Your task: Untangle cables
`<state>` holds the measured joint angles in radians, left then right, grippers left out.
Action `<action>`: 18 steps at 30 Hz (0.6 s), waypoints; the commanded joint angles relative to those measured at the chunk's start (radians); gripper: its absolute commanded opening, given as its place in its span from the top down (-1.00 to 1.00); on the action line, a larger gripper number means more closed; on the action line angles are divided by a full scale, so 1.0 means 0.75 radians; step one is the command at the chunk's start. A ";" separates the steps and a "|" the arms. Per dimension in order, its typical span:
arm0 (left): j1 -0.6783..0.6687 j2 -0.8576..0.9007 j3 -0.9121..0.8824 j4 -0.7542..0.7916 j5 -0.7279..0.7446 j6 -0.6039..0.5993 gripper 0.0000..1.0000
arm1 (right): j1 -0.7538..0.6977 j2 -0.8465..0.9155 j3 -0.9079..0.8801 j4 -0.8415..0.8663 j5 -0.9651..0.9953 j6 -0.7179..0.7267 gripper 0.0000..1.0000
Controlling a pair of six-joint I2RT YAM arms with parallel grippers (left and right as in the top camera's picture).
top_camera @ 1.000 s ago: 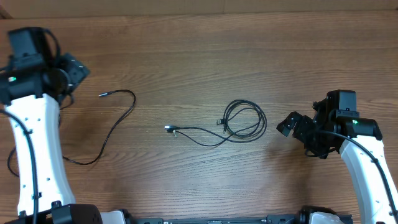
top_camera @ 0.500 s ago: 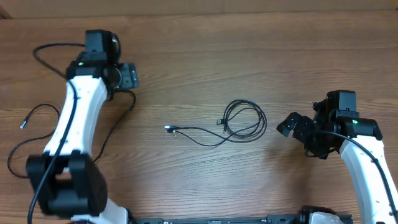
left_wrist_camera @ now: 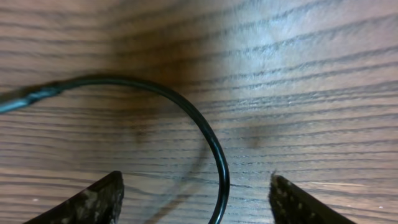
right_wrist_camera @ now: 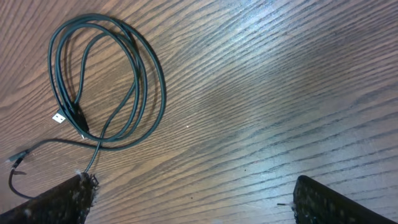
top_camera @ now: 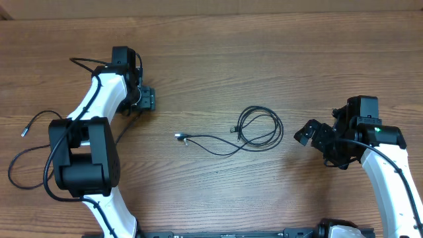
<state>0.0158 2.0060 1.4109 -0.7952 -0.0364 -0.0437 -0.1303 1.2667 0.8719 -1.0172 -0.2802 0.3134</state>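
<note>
One thin black cable [top_camera: 127, 127] lies on the left of the wooden table, its plug end [top_camera: 24, 131] far left. My left gripper [top_camera: 149, 100] is open just over it. In the left wrist view the cable [left_wrist_camera: 205, 130] arcs across the wood and runs down between the open fingers [left_wrist_camera: 199, 205]. A second cable [top_camera: 280, 129] lies coiled at the centre, with a tail ending in a silver plug [top_camera: 180, 137]. My right gripper [top_camera: 312, 142] is open and empty to the right of the coil. The coil [right_wrist_camera: 163, 93] shows upper left in the right wrist view, ahead of the open fingers [right_wrist_camera: 196, 199].
Thicker black wiring [top_camera: 86, 63] loops off the left arm. The left arm's white links [top_camera: 86, 132] lie over part of the left cable. The table's far edge [top_camera: 211, 13] runs along the top.
My left arm has swung in from the far left and now reaches over the left cable. That cable's plug end has come into view at the far left. The right arm and the coil have not moved.
</note>
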 commanded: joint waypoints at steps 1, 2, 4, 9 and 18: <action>-0.007 0.049 -0.003 -0.017 0.036 0.028 -0.40 | 0.003 -0.018 0.034 -0.004 0.014 -0.011 -1.00; -0.007 0.052 -0.003 -0.022 0.036 0.028 -0.40 | 0.003 -0.018 0.034 -0.004 0.014 -0.011 -1.00; -0.007 0.056 -0.003 -0.028 0.036 0.028 -0.29 | 0.003 -0.018 0.034 -0.004 0.014 -0.011 -1.00; -0.007 0.056 -0.003 -0.036 0.035 0.028 0.09 | 0.003 -0.018 0.034 -0.006 0.014 -0.011 -1.00; -0.006 0.055 -0.001 -0.062 0.010 0.000 0.92 | 0.003 -0.018 0.034 -0.009 0.014 -0.011 -1.00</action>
<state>0.0143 2.0338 1.4105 -0.8394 -0.0261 -0.0242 -0.1303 1.2667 0.8719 -1.0241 -0.2802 0.3134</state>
